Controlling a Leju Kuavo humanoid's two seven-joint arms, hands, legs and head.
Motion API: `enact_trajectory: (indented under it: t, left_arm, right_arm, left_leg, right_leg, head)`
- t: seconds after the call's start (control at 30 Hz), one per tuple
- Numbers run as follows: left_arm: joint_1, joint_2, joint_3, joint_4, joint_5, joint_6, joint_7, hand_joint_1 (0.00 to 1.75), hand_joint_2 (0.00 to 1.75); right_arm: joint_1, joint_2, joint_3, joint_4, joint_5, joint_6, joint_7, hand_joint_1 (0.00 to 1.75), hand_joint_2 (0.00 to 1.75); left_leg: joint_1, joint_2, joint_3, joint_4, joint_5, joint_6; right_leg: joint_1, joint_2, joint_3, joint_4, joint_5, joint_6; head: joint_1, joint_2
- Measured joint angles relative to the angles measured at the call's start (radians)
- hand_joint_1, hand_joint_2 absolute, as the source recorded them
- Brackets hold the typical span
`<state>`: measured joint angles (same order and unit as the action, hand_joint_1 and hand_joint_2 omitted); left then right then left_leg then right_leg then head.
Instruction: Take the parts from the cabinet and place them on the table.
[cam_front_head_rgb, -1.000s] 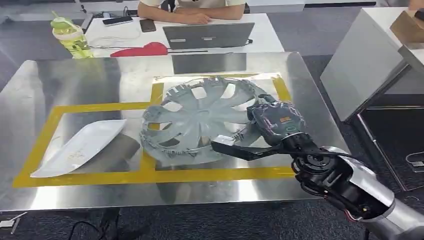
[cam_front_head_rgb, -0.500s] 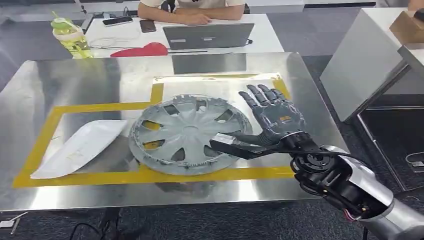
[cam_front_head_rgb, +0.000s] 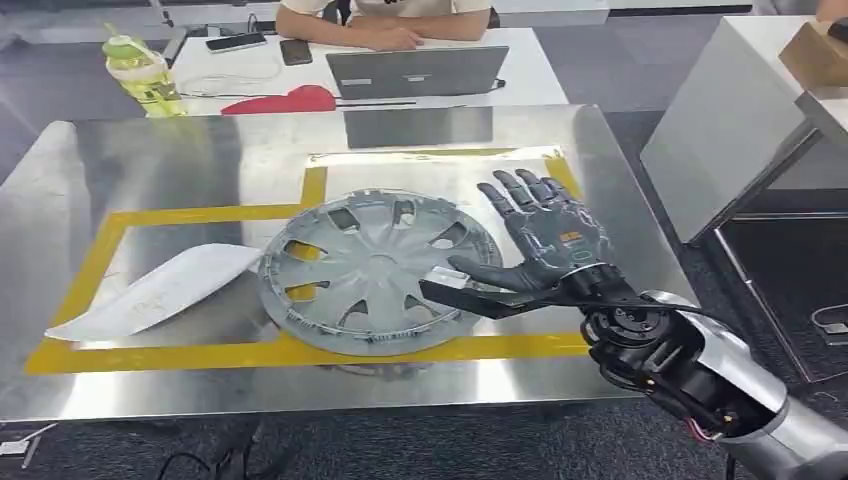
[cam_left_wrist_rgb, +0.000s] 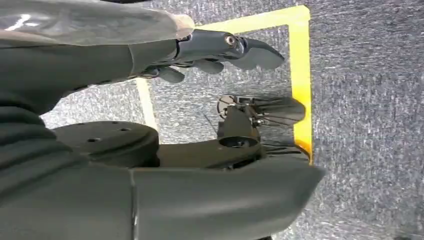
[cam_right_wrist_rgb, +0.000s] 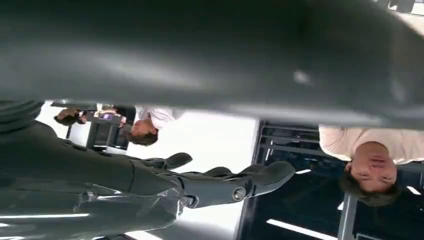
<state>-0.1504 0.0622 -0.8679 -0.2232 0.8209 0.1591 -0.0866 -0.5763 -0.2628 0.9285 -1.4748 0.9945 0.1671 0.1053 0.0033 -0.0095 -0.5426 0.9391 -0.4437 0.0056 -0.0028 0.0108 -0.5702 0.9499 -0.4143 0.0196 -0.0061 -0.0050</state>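
The hubcap (cam_front_head_rgb: 375, 270) is lying flat on the steel table (cam_front_head_rgb: 150, 150), in the centre of the head view, overlapping the yellow tape (cam_front_head_rgb: 200, 213) at its lower edge. The right hand (cam_front_head_rgb: 545, 240) is hovering just right of it, fingers spread apart and holding nothing, the thumb reaching over the hubcap's right rim. A white part (cam_front_head_rgb: 160, 290) is lying at the lower left of the frame, its tip touching or just beside the hubcap's left edge.

The left hand (cam_left_wrist_rgb: 220, 47) is hanging over grey carpet (cam_left_wrist_rgb: 360, 100) marked with yellow tape; its fingers are partly curled with nothing in them, though how far they are closed cannot be told.

At the top of the head view, a person (cam_front_head_rgb: 385, 15) is sitting behind a laptop (cam_front_head_rgb: 415, 70), with a green bottle (cam_front_head_rgb: 140, 70) at the upper left.
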Motion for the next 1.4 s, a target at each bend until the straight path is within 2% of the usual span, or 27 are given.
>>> enact_trajectory:
  t: [1.0, 1.4]
  left_arm:
    - [-0.001, -0.003, -0.005, 0.0, -0.007, -0.014, -0.005, 0.0, 0.0]
    - [-0.002, -0.004, -0.005, 0.0, -0.008, -0.016, -0.01, 0.0, 0.0]
  right_arm:
    - [0.018, 0.0, -0.017, 0.0, -0.032, -0.003, 0.003, 0.0, 0.0]
    - [0.074, 0.0, -0.077, 0.0, -0.217, -0.055, -0.053, 0.0, 0.0]
  left_leg:
    - [0.0, 0.0, 0.0, 0.0, 0.0, 0.0]
    - [0.0, 0.0, 0.0, 0.0, 0.0, 0.0]
  right_leg:
    - [0.0, 0.0, 0.0, 0.0, 0.0, 0.0]
    - [0.0, 0.0, 0.0, 0.0, 0.0, 0.0]
  head:
    - [0.0, 0.0]
    - [0.0, 0.0]
